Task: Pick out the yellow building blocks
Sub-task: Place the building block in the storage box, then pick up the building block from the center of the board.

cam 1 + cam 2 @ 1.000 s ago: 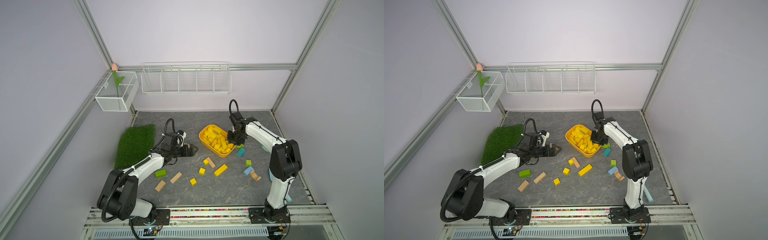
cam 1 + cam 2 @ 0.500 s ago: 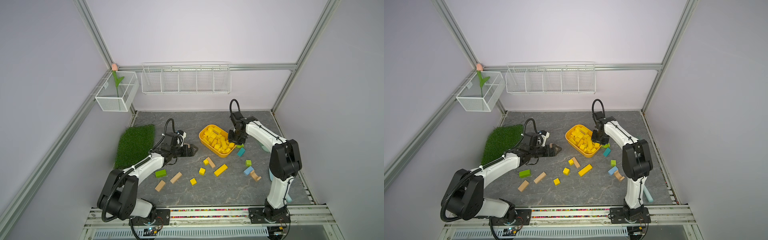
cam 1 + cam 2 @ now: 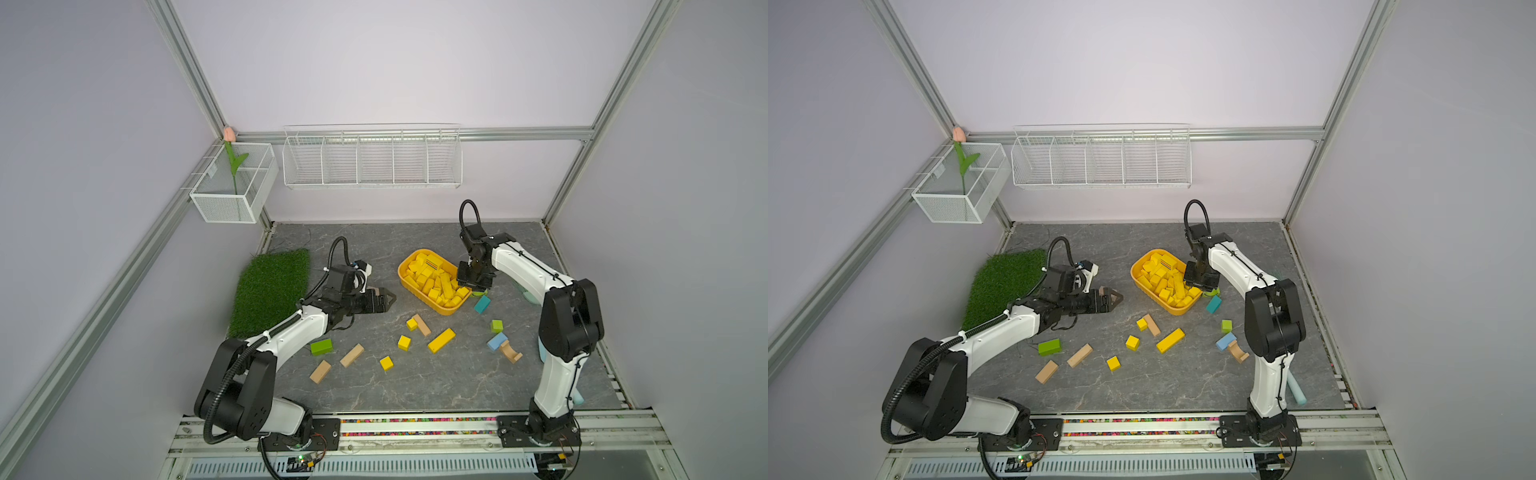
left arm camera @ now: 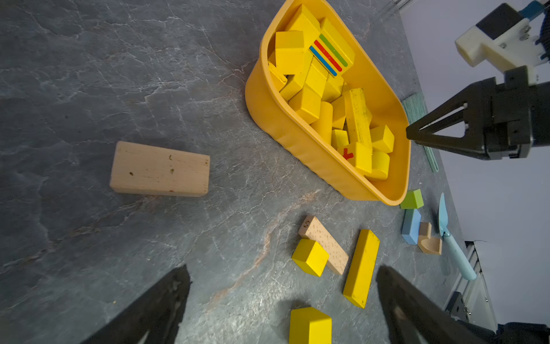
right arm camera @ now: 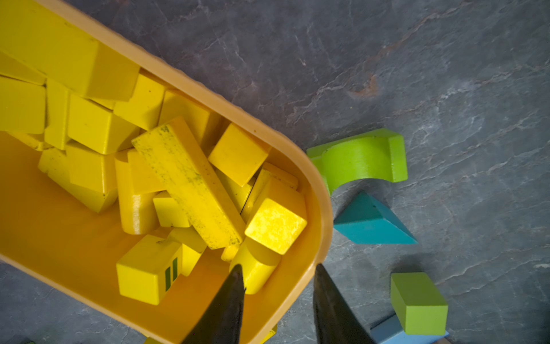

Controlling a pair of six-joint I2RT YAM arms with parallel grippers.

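Many yellow building blocks point(image 3: 434, 279) fill the yellow-orange oval tub point(image 3: 446, 309) at mid-table. In both top views three yellow cubes point(image 3: 404, 343) point(image 3: 1113, 363) and a long yellow bar point(image 3: 441, 340) lie loose in front of it. My right gripper point(image 5: 278, 268) hangs over the tub's right end point(image 5: 323, 208), open a little with nothing between its fingers; a yellow cylinder point(image 5: 256, 271) lies just below. My left gripper point(image 3: 388, 297) hovers left of the tub, wide open and empty. In its wrist view point(image 4: 282, 269) a cube point(image 4: 311, 260) and the bar point(image 4: 361, 268) lie ahead.
Tan blocks point(image 3: 352, 355) point(image 3: 320, 371) point(image 4: 160, 169), a green block point(image 3: 321, 346), a teal wedge point(image 5: 372, 223), a green arch point(image 5: 363, 158), a green cube point(image 3: 496, 326), a blue block point(image 3: 496, 341) and a tan arch point(image 3: 511, 352) are scattered about. A grass mat point(image 3: 270, 286) lies at the left.
The right gripper's jaws have spread a little over the tub's end. The left arm has not moved.
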